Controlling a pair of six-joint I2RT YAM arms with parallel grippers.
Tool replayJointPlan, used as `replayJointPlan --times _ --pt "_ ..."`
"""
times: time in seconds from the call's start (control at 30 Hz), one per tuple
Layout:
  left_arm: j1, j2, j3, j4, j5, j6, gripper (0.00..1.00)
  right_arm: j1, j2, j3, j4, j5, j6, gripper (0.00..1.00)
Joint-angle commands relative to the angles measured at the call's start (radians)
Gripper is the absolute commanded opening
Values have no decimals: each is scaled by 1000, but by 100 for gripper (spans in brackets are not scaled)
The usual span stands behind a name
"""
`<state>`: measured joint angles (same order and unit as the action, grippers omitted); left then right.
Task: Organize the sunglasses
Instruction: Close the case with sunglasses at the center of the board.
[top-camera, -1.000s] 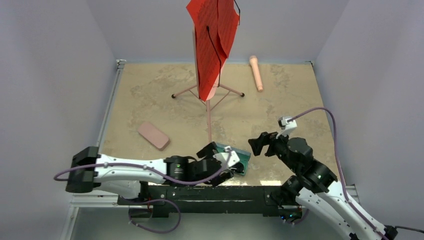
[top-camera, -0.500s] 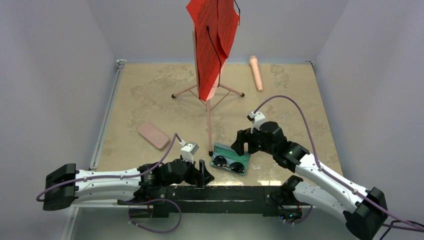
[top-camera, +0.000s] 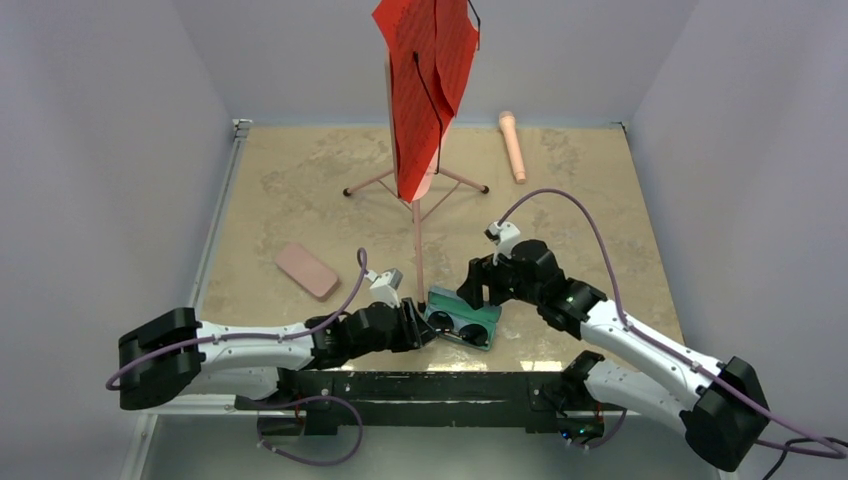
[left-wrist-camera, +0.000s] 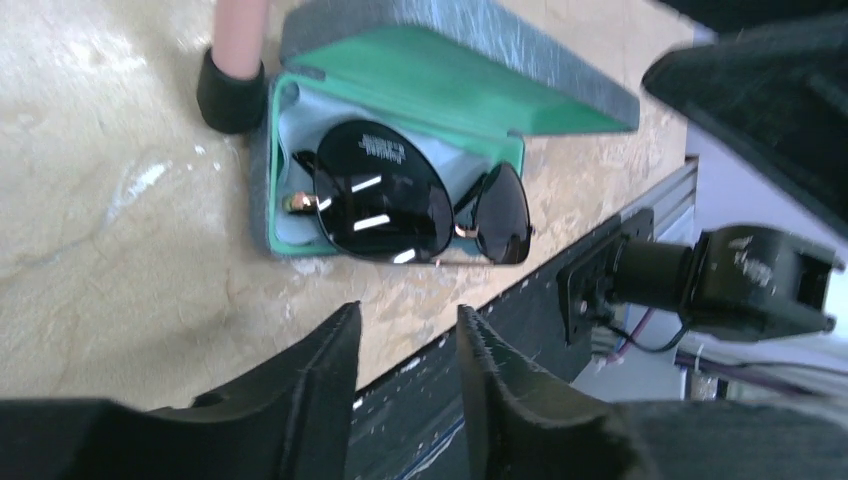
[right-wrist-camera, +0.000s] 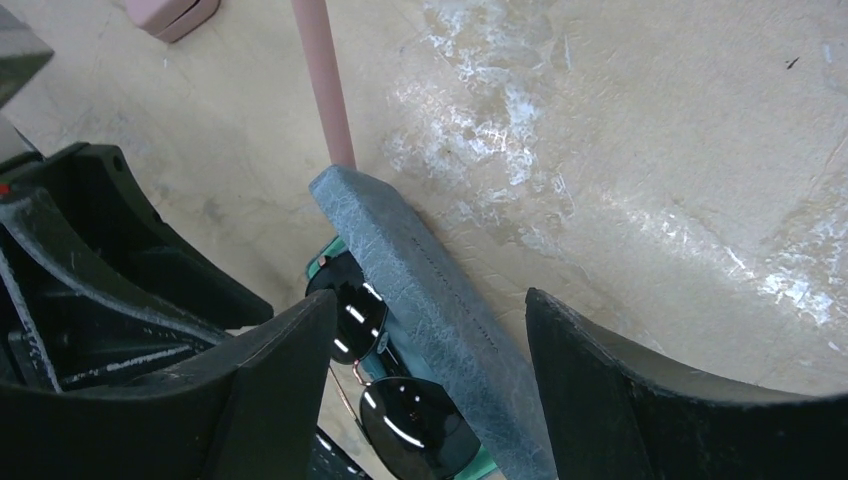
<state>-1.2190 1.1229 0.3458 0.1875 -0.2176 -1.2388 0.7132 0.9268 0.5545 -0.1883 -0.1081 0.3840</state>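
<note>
Black sunglasses (left-wrist-camera: 410, 205) with dark lenses and a gold bridge lie in an open grey-blue case (left-wrist-camera: 470, 40) lined in green, near the table's front edge (top-camera: 487, 318). My left gripper (left-wrist-camera: 407, 312) sits just in front and to the left of the case (top-camera: 418, 325), jaws a little apart with nothing between them. My right gripper (right-wrist-camera: 430, 297) is open and hovers over the raised lid (right-wrist-camera: 420, 270), one finger on each side, without touching it. In the right wrist view the sunglasses (right-wrist-camera: 400, 400) show beside the lid.
A pink oblong case (top-camera: 307, 270) lies to the left. A pink stand (top-camera: 417, 240) carrying a red bag (top-camera: 425, 80) has one foot (left-wrist-camera: 230, 95) against the open case. A pink cylinder (top-camera: 512, 145) lies at the back. The black base rail (top-camera: 420, 385) runs just below the case.
My left gripper came down to the left end of the case and narrowed its jaws. My right gripper moved left and down over the lid.
</note>
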Motion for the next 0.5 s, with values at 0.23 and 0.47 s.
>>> replayJointPlan --times 0.23,0.47 --pt "56 74 97 34 -27 -14 30 5 59 -19 55 -57 -15 64" --pt "56 94 118 22 3 0 26 5 84 -27 45 -100 -23 62"
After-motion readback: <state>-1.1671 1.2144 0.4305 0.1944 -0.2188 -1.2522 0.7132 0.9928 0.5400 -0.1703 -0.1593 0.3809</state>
